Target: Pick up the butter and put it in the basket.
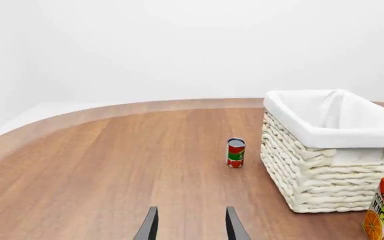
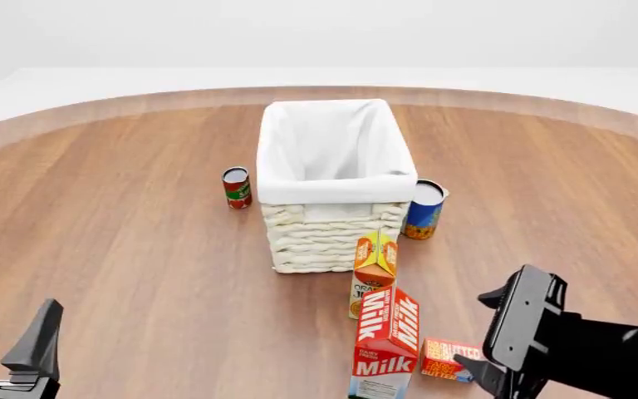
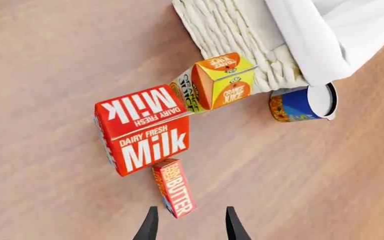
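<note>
The butter [image 3: 174, 187] is a small flat red-orange box lying on the wooden table next to the milk carton; in the front view the butter [image 2: 449, 359] sits near the front edge. My right gripper [image 3: 190, 222] is open and hovers just above and short of the butter's near end, touching nothing. In the front view the right gripper [image 2: 472, 328] is right of the butter. The cream wicker basket [image 2: 278, 166] with a white liner stands mid-table, also seen as the basket [image 1: 312, 165]. My left gripper [image 2: 7, 328] is open and empty at the front left, far from the butter.
A red milk carton [image 2: 385, 345] stands left of the butter, with an orange juice carton [image 2: 374, 262] between it and the basket. A blue can [image 2: 424, 209] stands at the basket's right corner. A red can [image 2: 237, 188] stands to its left.
</note>
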`<state>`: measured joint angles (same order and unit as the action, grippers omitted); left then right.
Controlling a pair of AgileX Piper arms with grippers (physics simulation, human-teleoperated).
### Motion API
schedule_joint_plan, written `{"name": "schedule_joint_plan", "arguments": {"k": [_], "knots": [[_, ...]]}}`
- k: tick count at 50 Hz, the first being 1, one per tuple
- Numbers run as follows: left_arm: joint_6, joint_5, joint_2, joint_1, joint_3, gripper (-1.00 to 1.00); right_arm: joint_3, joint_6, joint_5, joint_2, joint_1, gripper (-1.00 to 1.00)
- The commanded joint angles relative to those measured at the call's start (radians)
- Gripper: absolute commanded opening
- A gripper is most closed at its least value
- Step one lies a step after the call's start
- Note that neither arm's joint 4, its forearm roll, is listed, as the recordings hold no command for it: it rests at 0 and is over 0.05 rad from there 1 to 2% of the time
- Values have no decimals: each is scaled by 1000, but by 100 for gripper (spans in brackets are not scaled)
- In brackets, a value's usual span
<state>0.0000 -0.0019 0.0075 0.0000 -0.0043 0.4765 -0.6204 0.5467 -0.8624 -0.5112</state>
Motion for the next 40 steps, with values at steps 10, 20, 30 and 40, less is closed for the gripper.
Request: {"name": "schedule_joint_plan", "arguments": {"k": [10, 20, 30, 40], "knots": [[0, 0, 0, 0, 0, 100, -31, -22, -29, -21, 41, 100], [0, 0, 0, 0, 0, 100, -71, -3, -109, -79, 41, 100], [0, 0, 0, 0, 0, 100, -103, 11, -152, -93, 58, 100], [0, 0, 0, 0, 0, 100, -161, 29, -239, -127, 78, 100]]}}
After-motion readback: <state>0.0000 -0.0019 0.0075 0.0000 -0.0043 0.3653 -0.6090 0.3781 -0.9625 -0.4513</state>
